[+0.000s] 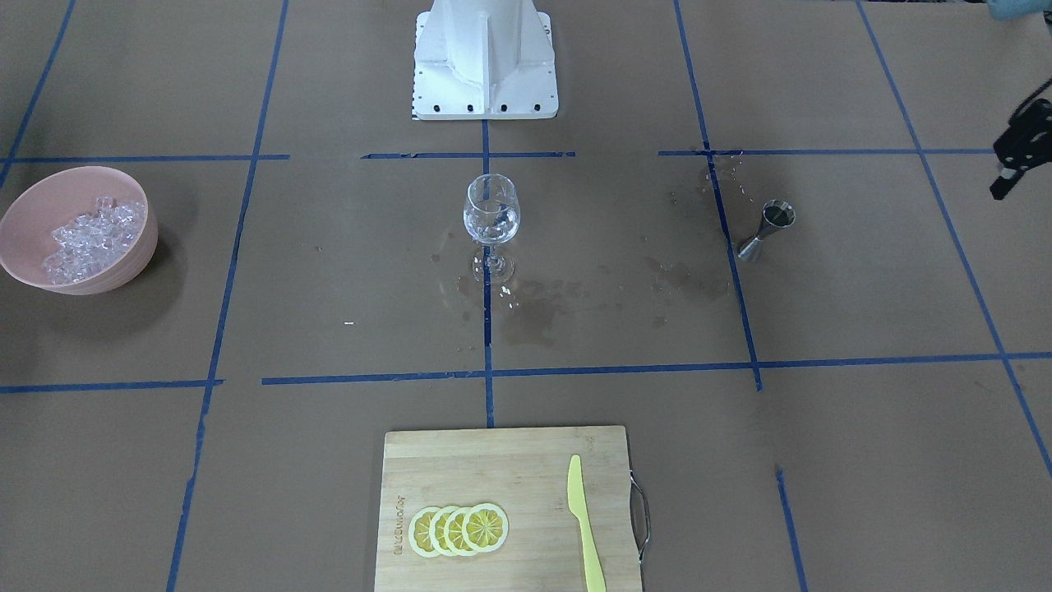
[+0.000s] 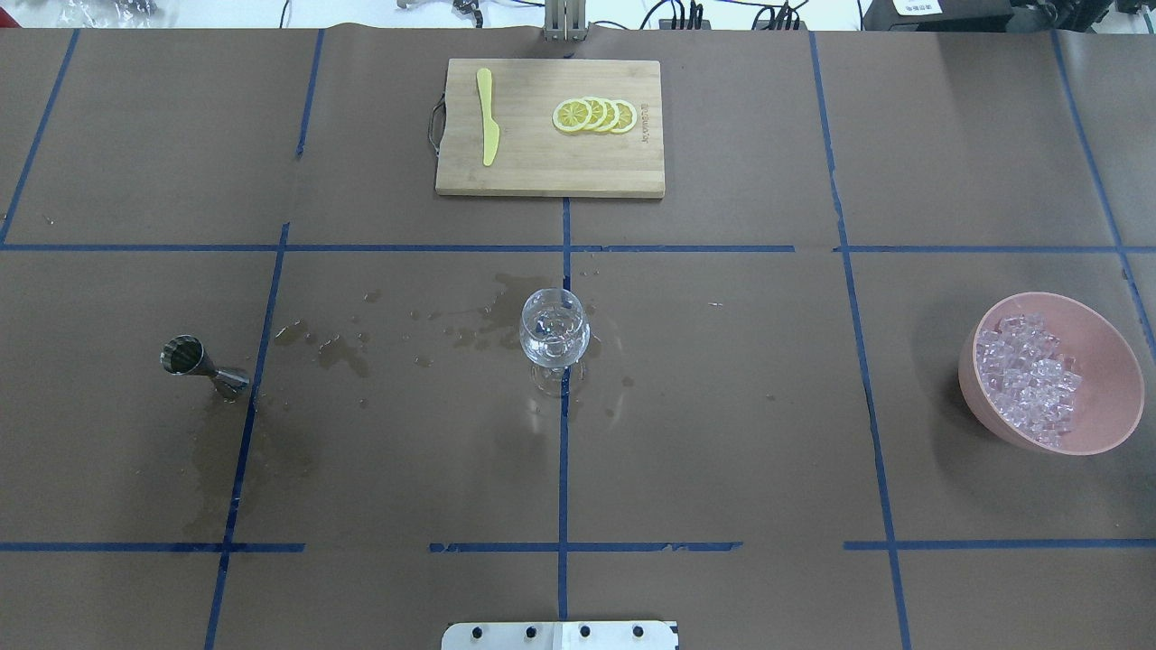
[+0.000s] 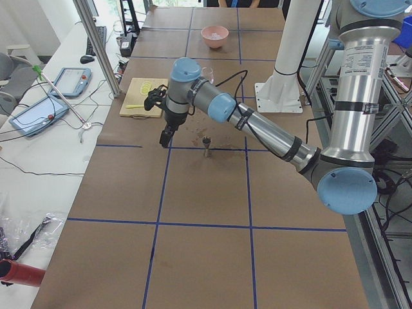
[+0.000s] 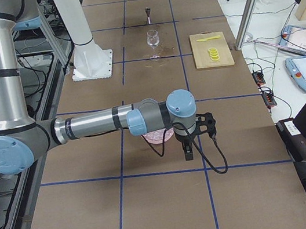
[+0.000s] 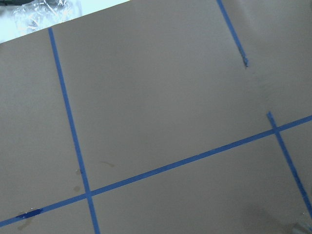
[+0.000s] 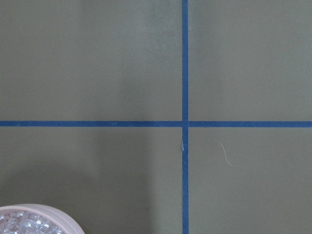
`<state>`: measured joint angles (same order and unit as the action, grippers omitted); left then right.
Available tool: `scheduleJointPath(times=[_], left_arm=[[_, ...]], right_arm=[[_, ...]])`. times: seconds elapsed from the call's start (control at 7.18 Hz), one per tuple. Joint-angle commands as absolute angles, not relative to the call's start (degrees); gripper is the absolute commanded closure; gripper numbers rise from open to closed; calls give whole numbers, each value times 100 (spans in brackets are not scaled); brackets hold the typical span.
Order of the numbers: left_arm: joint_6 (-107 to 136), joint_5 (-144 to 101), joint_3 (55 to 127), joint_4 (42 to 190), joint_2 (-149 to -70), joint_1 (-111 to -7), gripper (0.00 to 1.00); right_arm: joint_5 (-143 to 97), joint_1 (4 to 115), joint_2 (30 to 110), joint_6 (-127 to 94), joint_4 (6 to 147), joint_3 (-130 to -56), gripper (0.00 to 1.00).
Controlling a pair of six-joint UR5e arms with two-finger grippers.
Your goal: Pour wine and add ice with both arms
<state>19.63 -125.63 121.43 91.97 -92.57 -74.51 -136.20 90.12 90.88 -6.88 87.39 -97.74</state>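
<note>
A clear wine glass stands upright mid-table, also in the overhead view. Something clear glints in its bowl; I cannot tell wine from ice there. Ice fills a pink bowl, also at the left of the front view. A steel jigger stands upright at the robot's left. My left gripper hangs above the table beside the jigger; only its edge shows in the front view. My right gripper hangs just beyond the bowl. I cannot tell either gripper's state.
Wet stains spread between the jigger and the glass. A wooden cutting board on the far side carries lemon slices and a yellow knife. The white robot base stands behind the glass.
</note>
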Motion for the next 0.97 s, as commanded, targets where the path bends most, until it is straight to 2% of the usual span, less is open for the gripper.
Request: scheduleJointPath(times=[0.0, 0.28, 0.42, 0.84], left_arm=[[4129, -11764, 12901, 10029, -8705, -6211, 0], [5375, -10894, 12911, 12225, -7432, -5452, 0], [5501, -10568, 12937, 12495, -7253, -5232, 0], [6754, -8831, 13051, 12507, -7016, -3592, 0]], right_arm=[[-13605, 8956, 9017, -695, 8719, -9721, 0], [-13553, 8895, 8931, -712, 8727, -9756, 0], [-13535, 8868, 8904, -721, 8736, -9773, 0], [-13667, 8868, 8973, -738, 8798, -9992, 0]])
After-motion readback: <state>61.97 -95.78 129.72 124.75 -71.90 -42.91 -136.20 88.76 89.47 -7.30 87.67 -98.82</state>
